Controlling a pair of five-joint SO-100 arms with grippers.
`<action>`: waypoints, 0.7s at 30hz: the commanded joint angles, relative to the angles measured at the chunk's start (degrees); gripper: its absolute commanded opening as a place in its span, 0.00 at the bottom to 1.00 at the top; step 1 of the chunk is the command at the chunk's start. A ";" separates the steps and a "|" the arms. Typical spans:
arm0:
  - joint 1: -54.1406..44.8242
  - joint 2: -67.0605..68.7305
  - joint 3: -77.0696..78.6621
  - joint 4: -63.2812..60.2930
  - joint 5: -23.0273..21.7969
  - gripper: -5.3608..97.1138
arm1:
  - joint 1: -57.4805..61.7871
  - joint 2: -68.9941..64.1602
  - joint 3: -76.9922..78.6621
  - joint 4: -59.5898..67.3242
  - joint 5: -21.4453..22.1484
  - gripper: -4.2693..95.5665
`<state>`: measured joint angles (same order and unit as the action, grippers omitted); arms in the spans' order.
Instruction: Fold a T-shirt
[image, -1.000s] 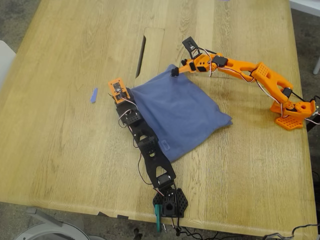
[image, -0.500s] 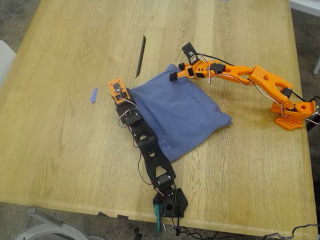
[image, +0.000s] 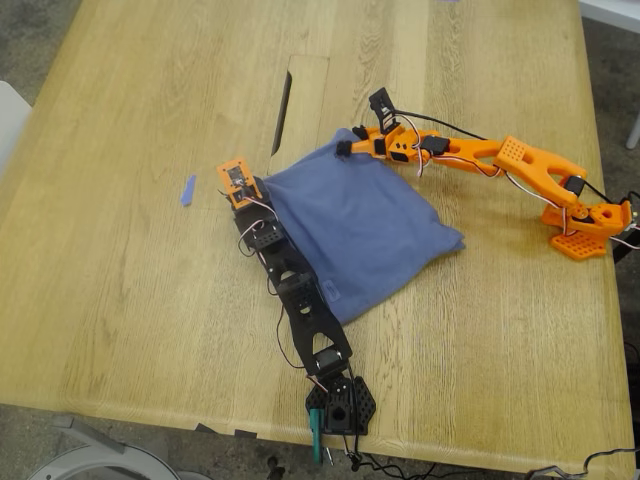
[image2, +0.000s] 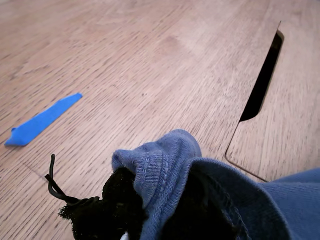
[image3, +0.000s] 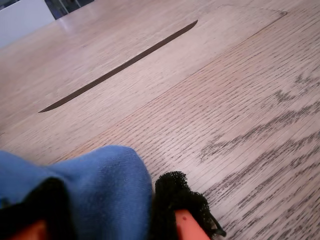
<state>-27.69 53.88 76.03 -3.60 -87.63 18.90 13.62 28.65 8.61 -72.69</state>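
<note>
The T-shirt (image: 355, 230) is laid folded into a rough square near the middle of the bench (image: 130, 300), somewhat toward the exterior view's right edge, with its plain slate-blue side up and one corner pointed toward the far edge. No print is shown on the visible surface.

One corner of the shirt is held. In the first wrist view a rolled hem with double stitching (image2: 160, 165) is seen pinched between black padded fingers (image2: 112, 200), so the first claw (image: 243, 190), on the black arm, is closed on the shirt's corner nearest the exterior view's left edge. In the second wrist view a blue fold (image3: 107, 185) is seen between an orange finger with black padding (image3: 180, 210) and its partner, so the second claw (image: 345, 148), on the orange arm, is open around the shirt's far corner.

The black arm is stretched along the shirt's edge from a base at the near edge of the bench. The orange arm is reached in from a base by the exterior view's right edge.

A dark slot (image: 284, 112) is cut into the bench just beyond the shirt, toward the far edge. A strip of blue tape (image: 187, 190) is lying flat on the wood, near the first claw and apart from the shirt.
</note>
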 joint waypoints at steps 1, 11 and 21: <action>0.26 10.11 0.00 0.00 0.79 0.05 | -0.53 -0.35 -0.18 1.14 -0.62 0.18; 0.88 12.04 3.60 -0.18 0.97 0.05 | 1.05 -0.35 -4.75 7.12 -3.25 0.04; 1.67 17.49 9.76 0.09 1.41 0.05 | 2.81 1.14 -10.46 9.84 -3.96 0.04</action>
<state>-26.63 60.47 85.52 -3.60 -86.84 20.21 13.18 19.51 17.31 -76.11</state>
